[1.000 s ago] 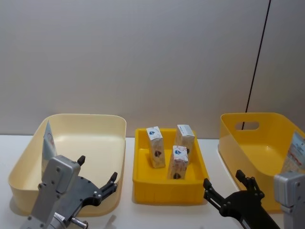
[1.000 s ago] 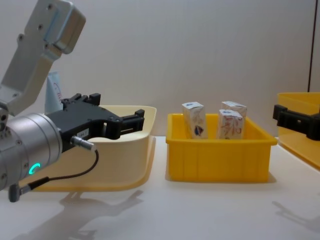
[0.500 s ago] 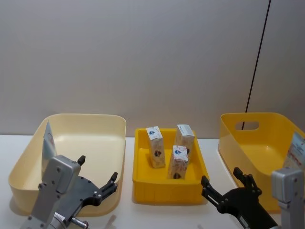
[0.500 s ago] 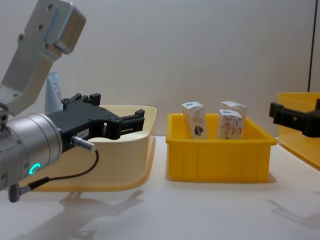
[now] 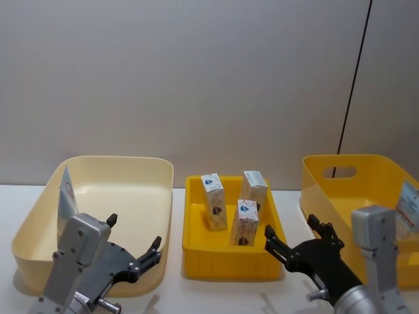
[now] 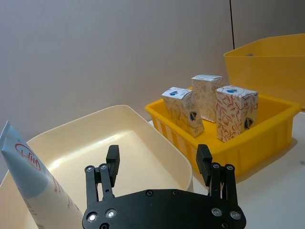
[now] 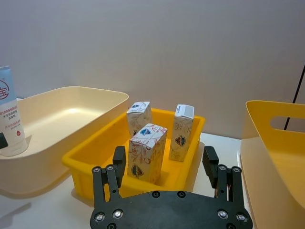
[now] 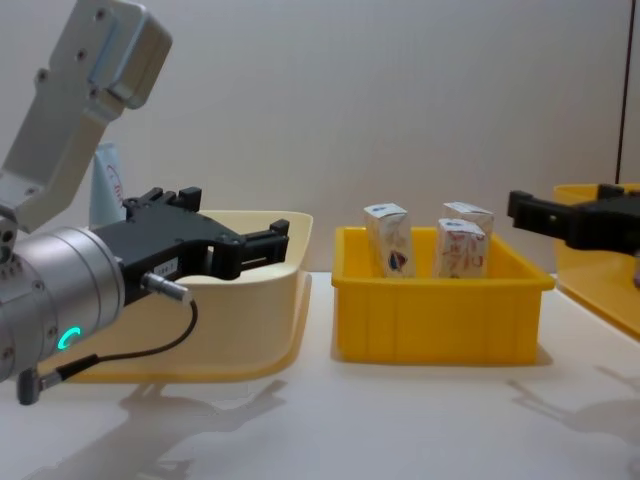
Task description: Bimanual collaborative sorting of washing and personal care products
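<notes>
the right gripper [image 5: 291,230] hovered low with its jaws spread wide and empty, just short of the small yellow bin's [image 5: 229,267] near right corner and pointed toward it. judging by that spread and heading, it was lining up on the three small white cartons [image 7: 147,152] standing in the bin straight ahead of its fingertips. in the right wrist view the nearest carton sat framed between the fingers, though farther off and untouched. the cartons stood on end, one leaning a little, white with a fine red pattern and a dark blue badge low on the face. the left gripper [image 6: 158,160] also hung wide and empty over the near rim of the cream tub [image 5: 118,159], likely waiting its turn. a pale blue-white squeeze tube [image 6: 33,186] with red print leaned against the tub wall just to that gripper's left. another tube [image 5: 409,206] stood in the deep yellow tub [image 5: 347,163] off to the right gripper's right.
</notes>
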You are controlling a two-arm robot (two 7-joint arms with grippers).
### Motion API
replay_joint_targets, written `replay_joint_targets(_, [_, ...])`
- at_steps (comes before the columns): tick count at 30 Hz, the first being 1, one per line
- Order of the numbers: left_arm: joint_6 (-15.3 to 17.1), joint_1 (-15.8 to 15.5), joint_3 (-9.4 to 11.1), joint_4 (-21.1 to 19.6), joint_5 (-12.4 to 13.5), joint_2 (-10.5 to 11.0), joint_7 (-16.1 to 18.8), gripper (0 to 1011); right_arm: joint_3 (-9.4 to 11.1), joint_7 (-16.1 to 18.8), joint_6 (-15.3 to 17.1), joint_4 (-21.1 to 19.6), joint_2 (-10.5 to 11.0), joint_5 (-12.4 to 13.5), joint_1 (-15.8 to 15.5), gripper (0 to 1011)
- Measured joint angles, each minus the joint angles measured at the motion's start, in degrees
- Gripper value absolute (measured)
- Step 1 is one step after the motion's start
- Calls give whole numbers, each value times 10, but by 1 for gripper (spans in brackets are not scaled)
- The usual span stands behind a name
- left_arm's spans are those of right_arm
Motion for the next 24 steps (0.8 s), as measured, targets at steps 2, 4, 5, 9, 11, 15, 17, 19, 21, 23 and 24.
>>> replay_joint_targets(2, [0, 0, 0, 0, 0, 0, 0, 1003, -3, -2, 6, 9, -6, -3, 12, 1002])
replay_joint_targets(4, [0, 0, 0, 0, 0, 0, 0, 1003, -6, -3, 9, 16, -10, -5, 20, 1001])
replay_joint_targets(5, [0, 0, 0, 0, 0, 0, 0, 1003, -8, -3, 13, 23, -14, -7, 28, 1001])
replay_joint_targets(9, [0, 0, 0, 0, 0, 0, 0, 1003, -13, -4, 21, 39, -23, -11, 46, 1001])
replay_joint_targets(11, [0, 0, 0, 0, 0, 0, 0, 1003, -16, -5, 26, 52, -29, -14, 58, 1001])
replay_joint_targets(15, [0, 0, 0, 0, 0, 0, 0, 1003, -20, -6, 34, 72, -39, -18, 77, 1001])
replay_joint_targets(17, [0, 0, 0, 0, 0, 0, 0, 1003, -22, -7, 36, 80, -43, -19, 84, 1001])
replay_joint_targets(19, [0, 0, 0, 0, 0, 0, 0, 1003, -24, -8, 40, 93, -50, -21, 94, 1001])
replay_joint_targets(21, [0, 0, 0, 0, 0, 0, 0, 1003, -25, -9, 43, 101, -54, -23, 99, 1001])
replay_joint_targets(23, [0, 0, 0, 0, 0, 0, 0, 1003, -28, -12, 47, 116, -61, -26, 110, 1001])
replay_joint_targets(24, [0, 0, 0, 0, 0, 0, 0, 1003, -28, -12, 48, 121, -64, -26, 113, 1001])
